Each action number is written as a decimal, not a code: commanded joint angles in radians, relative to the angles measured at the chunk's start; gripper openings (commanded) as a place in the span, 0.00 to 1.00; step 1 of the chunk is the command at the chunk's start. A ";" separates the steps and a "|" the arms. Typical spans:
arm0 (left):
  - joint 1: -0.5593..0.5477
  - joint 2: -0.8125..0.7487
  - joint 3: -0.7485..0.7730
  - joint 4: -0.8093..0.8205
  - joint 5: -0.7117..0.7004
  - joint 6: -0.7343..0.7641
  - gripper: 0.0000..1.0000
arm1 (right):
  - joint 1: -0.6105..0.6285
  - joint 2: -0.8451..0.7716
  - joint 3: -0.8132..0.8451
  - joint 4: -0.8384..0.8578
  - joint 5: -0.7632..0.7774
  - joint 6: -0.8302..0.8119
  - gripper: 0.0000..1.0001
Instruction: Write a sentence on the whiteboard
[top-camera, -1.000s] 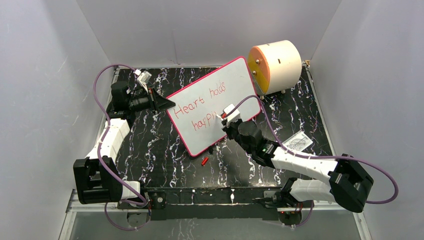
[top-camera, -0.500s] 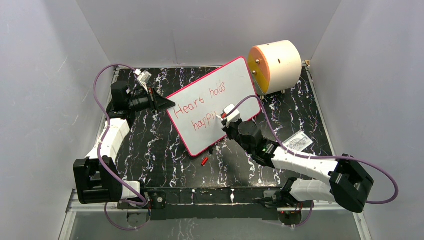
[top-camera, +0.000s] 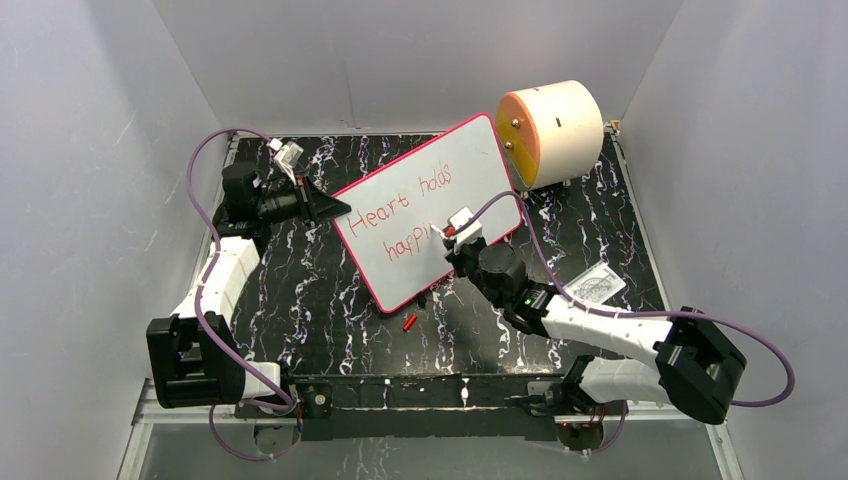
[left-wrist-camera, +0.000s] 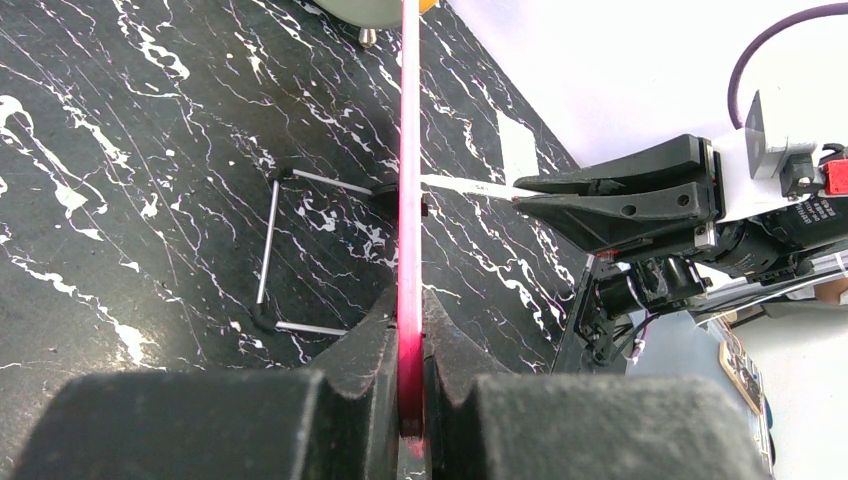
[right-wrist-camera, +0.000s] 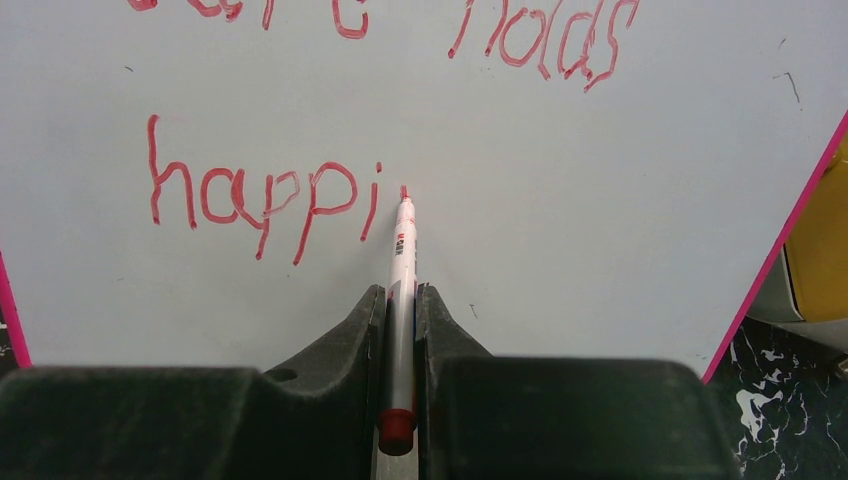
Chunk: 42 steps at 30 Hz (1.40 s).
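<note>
The whiteboard (top-camera: 455, 175), white with a pink-red rim, stands tilted on the table. The sentence (top-camera: 398, 214) in red reads "Heart holds" above "happi" (right-wrist-camera: 255, 195). My left gripper (top-camera: 338, 208) is shut on the board's left rim, which runs edge-on between the jaws in the left wrist view (left-wrist-camera: 408, 150). My right gripper (top-camera: 453, 246) is shut on a white red-tipped marker (right-wrist-camera: 402, 260). The marker's tip touches the board just right of the "i". The right gripper also shows in the left wrist view (left-wrist-camera: 520, 192).
A cream cylinder with an orange face (top-camera: 555, 130) stands behind the board at the back right. A small red cap (top-camera: 409, 322) lies on the black marbled table in front of the board. A printed packet (top-camera: 597, 285) lies to the right. The board's wire stand (left-wrist-camera: 275, 250) rests behind it.
My right gripper has stayed at the end of the second line with the marker. The left gripper and the board have not moved.
</note>
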 joint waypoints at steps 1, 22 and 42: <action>-0.011 0.006 0.008 -0.062 0.027 0.037 0.00 | -0.004 0.004 0.003 0.096 0.028 -0.020 0.00; -0.011 0.008 0.010 -0.062 0.030 0.036 0.00 | -0.017 0.014 0.017 0.067 0.075 -0.021 0.00; -0.010 0.011 0.011 -0.062 0.029 0.036 0.00 | -0.020 -0.026 0.026 -0.058 0.074 0.023 0.00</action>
